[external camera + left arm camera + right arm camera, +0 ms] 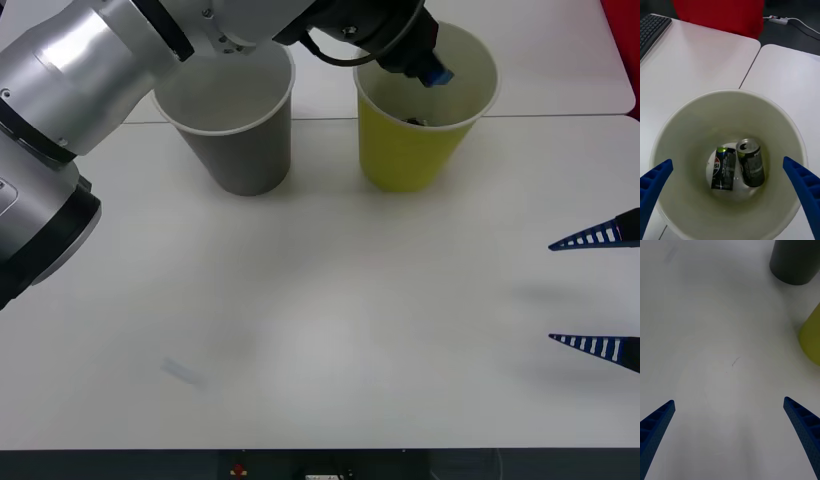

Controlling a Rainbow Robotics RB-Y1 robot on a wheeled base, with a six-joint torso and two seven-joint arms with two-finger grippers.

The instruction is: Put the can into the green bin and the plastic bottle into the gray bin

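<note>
The green bin [405, 150] stands at the back of the table, right of the gray bin [245, 150]. My left arm reaches across from the left, and my left gripper [428, 65] hangs open over the green bin's mouth. The left wrist view looks straight down into the green bin [685, 112]. A can [751, 162] with a silver top lies on its bottom beside a second dark-printed can [724, 168], below my open left gripper [727, 162]. The plastic bottle is out of view. My right gripper [552, 291] stands open and empty at the table's right edge.
The right wrist view shows bare tabletop under my right gripper [729, 400], with the gray bin [795, 262] and green bin [810, 337] farther off. Behind the bins lie a second table, a keyboard [651, 28] and a red object [718, 15].
</note>
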